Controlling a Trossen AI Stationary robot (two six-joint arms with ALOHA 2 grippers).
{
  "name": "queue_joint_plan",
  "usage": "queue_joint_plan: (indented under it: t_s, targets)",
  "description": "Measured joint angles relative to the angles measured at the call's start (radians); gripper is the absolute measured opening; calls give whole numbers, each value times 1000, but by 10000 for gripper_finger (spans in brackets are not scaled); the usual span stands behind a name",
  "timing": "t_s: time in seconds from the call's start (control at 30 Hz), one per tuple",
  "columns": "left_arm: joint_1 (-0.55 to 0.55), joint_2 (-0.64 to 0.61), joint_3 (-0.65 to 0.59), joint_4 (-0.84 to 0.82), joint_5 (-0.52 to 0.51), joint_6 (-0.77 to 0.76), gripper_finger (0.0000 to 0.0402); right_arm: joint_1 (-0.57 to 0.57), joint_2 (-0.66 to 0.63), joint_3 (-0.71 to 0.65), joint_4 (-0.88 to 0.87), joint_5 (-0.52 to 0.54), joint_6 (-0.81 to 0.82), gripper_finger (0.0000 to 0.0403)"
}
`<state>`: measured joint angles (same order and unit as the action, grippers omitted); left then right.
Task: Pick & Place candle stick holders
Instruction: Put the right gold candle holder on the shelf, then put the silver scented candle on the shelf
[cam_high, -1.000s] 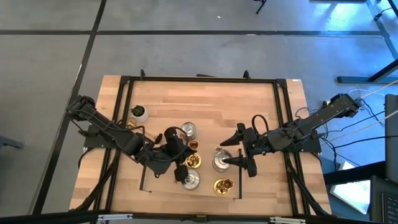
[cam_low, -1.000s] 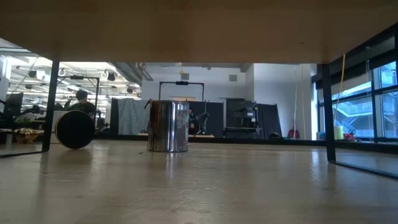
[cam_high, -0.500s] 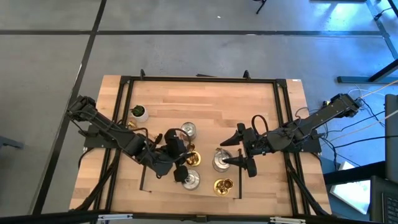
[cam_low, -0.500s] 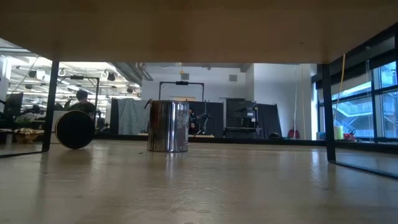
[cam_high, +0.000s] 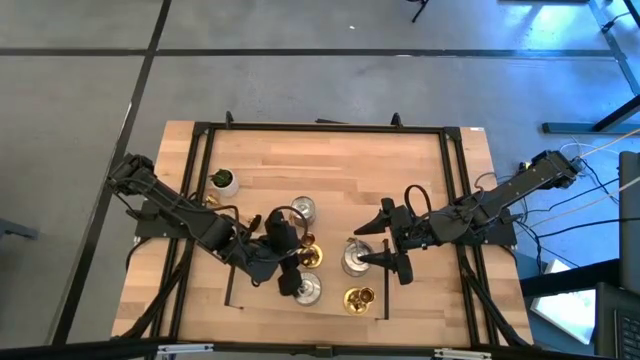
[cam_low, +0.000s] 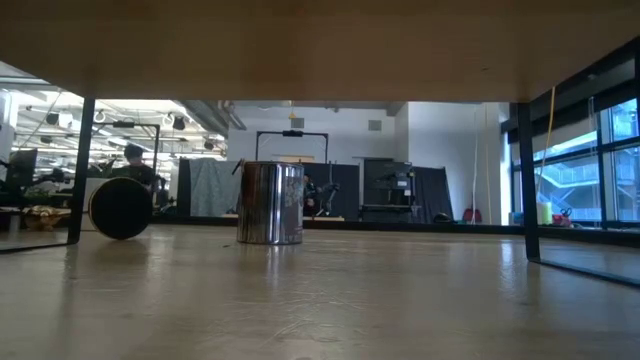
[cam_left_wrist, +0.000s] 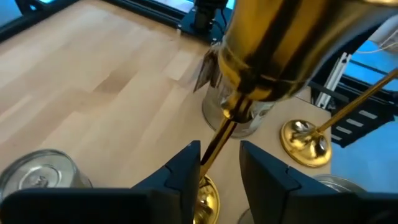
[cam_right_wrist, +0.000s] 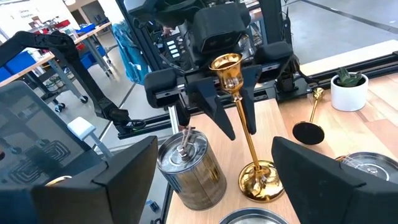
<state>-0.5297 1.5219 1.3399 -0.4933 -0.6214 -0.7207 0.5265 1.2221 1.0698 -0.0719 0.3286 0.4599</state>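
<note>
A gold candle stick holder (cam_right_wrist: 244, 118) stands upright on its round base (cam_right_wrist: 258, 180) near the table's middle. My left gripper (cam_right_wrist: 238, 132) is open, a finger on either side of its slim stem (cam_left_wrist: 219, 138). A second gold holder (cam_high: 358, 298) stands near the front edge. Three silver cans (cam_high: 300, 210) (cam_high: 305, 290) (cam_high: 355, 258) stand around them. My right gripper (cam_high: 372, 244) hangs wide open to the right of the group, above the table, with nothing between its fingers. My left gripper's fingers come level from the table's left and stand across the gold holder's stem (cam_right_wrist: 241, 106), below the cup. One finger (cam_left_wrist: 186, 168) is right beside the stem, and I cannot tell whether it touches. The holder stands upright with its base on the table.
A small white pot with a green plant (cam_high: 224, 180) stands at the far left, with another gold stem and a black disc (cam_right_wrist: 309, 132) close to it. A black metal frame (cam_high: 320, 127) runs around the wooden table top.
My left gripper has turned a little in place at the gold holder. The holder has kept its place on the table.
</note>
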Motion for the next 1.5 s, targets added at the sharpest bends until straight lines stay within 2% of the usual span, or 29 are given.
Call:
queue_joint_plan:
  t_s: [0.37, 0.53, 0.63, 0.8, 0.93, 1.03, 1.17, 1.3, 1.43, 1.5]
  targets:
    - [2, -1, 67, -166, 23, -21, 116, 0, 0, 0, -12, 0, 0, 319]
    - [2, -1, 110, -375, 63, -105, 116, 0, 0, 0, -18, 1, 0, 319]
    - [2, -2, 133, -530, 74, -198, 116, -2, 0, 0, -17, 4, 0, 319]
    - [14, -2, 140, -755, 63, -460, 116, -10, -14, 0, -17, 4, -3, 319]
    - [43, -2, 140, -909, 10, -696, 116, -39, -58, 0, -7, 23, 40, 319]
    - [75, -2, 140, -983, -14, -776, 115, -76, -95, 0, 10, 38, 53, 319]
    - [129, -2, 140, -1009, -17, -723, 115, -122, -145, 0, 90, 42, 31, 319]
    - [207, -7, 140, -999, 14, -599, 115, -193, -207, 0, 188, 37, 154, 319]
    - [293, -27, 140, -934, 64, -373, 115, -295, -240, 1, 297, -64, -49, 319]
    - [340, -45, 140, -889, 111, -232, 115, -368, -239, 15, 286, -135, -91, 319]
